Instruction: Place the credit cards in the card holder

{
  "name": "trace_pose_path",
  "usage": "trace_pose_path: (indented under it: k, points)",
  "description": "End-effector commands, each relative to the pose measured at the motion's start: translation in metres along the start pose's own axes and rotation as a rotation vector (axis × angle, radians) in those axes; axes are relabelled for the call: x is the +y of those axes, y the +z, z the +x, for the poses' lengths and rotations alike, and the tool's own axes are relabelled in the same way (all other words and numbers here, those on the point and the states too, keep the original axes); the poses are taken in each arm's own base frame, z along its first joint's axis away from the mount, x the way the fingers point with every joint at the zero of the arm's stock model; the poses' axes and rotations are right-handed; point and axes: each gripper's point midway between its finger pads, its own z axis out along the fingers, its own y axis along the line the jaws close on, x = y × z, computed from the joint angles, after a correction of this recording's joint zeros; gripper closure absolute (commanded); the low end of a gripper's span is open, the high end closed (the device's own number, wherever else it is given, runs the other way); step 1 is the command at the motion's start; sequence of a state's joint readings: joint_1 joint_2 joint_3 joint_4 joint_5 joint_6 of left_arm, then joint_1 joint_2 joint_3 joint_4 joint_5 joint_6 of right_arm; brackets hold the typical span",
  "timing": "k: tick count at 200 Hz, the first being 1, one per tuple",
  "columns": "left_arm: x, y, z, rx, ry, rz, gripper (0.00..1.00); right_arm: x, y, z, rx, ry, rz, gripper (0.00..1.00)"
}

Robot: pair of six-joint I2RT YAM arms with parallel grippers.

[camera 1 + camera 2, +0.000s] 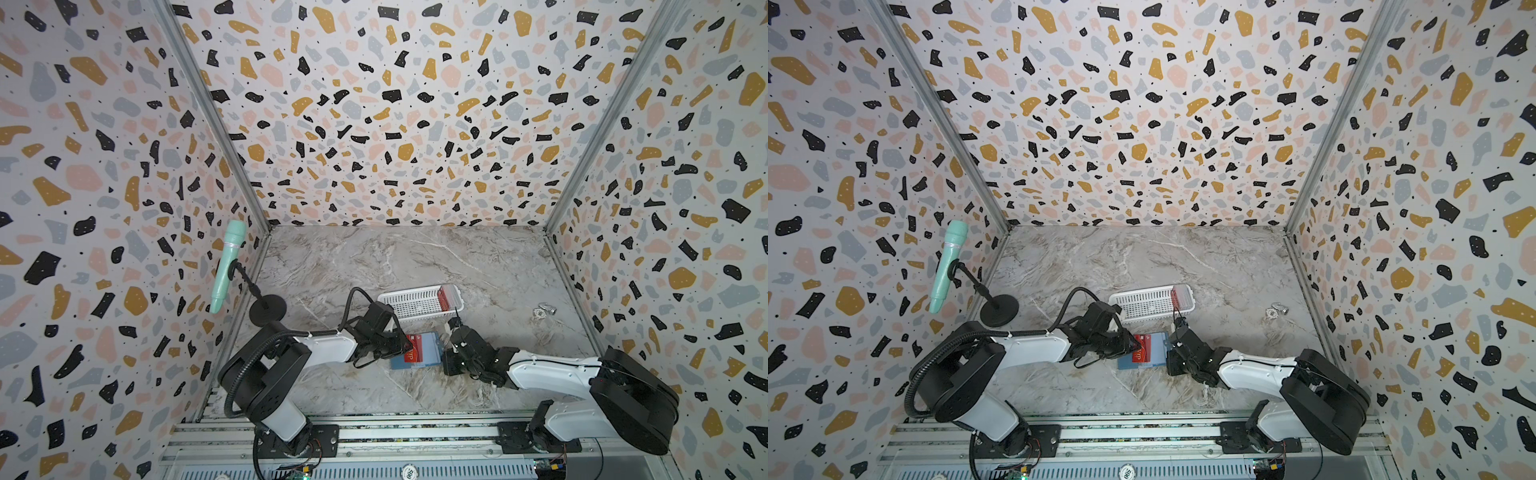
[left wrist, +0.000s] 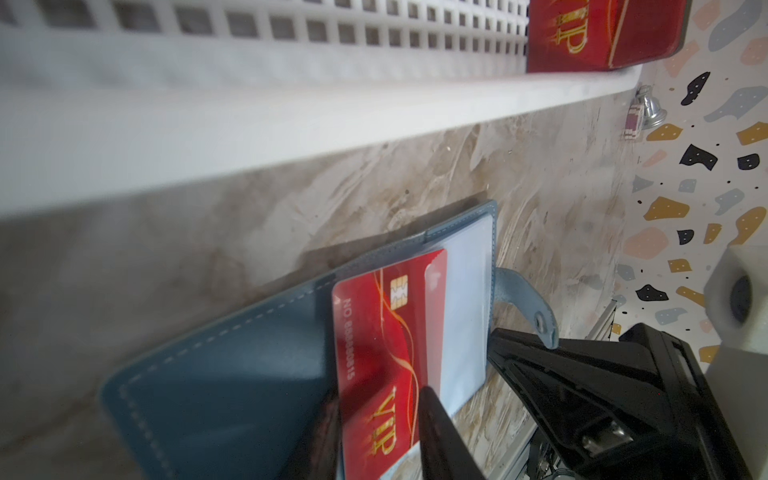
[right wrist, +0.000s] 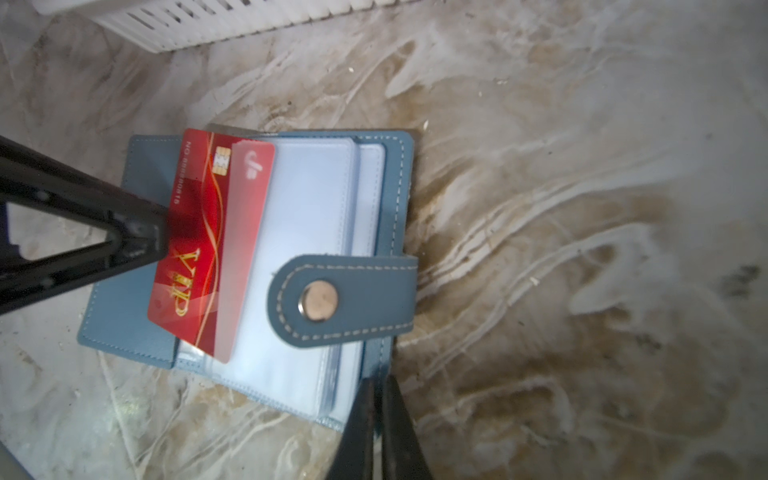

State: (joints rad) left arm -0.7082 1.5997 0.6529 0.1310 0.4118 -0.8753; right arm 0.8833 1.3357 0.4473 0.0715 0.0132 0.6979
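On the table (image 1: 374,386), toward its front edge, our left gripper (image 1: 1139,344) sits part open at a card (image 3: 195,249) half inside a sleeve (image 3: 307,216) of the open holder (image 3: 124,316) while our closed right gripper (image 3: 376,386) pins the holder's corner; pushed askew, we judge, the card could jam or drag the holder loose.

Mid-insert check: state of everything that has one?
card holder: open, lying flat.
snap tab: unfastened, sticking up from the holder's edge.
red card: partly in a sleeve.
left gripper: part open at red card.
right gripper: shut on card holder's edge.
basket: upright, spare cards at one end.
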Motion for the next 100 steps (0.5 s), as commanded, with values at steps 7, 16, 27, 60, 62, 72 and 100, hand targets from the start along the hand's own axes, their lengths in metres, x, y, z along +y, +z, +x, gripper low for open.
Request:
trace_pose_path:
  k: [7,16,27,60,62,72,100]
  points:
    - [-0.006,0.005,0.007,0.037,0.006,0.006,0.67,-0.009,0.004,0.020,0.078,-0.015,0.040,0.92]
    - [-0.008,0.005,0.007,0.036,0.010,0.010,0.67,-0.009,0.004,0.020,0.076,-0.014,0.039,0.92]
    - [-0.011,0.006,0.007,0.039,0.016,0.014,0.67,-0.008,0.004,0.020,0.077,-0.014,0.038,0.92]
    - [-0.017,0.008,0.005,0.038,0.027,0.022,0.68,-0.009,0.004,0.020,0.077,-0.015,0.038,0.92]
    - [-0.017,0.009,0.005,0.038,0.027,0.022,0.68,-0.009,0.004,0.020,0.077,-0.015,0.038,0.92]
    - [-0.018,0.009,0.004,0.037,0.028,0.024,0.68,-0.009,0.004,0.020,0.075,-0.014,0.038,0.92]
    - [-0.023,0.012,0.002,0.039,0.035,0.030,0.68,-0.008,0.004,0.020,0.075,-0.016,0.037,0.92]
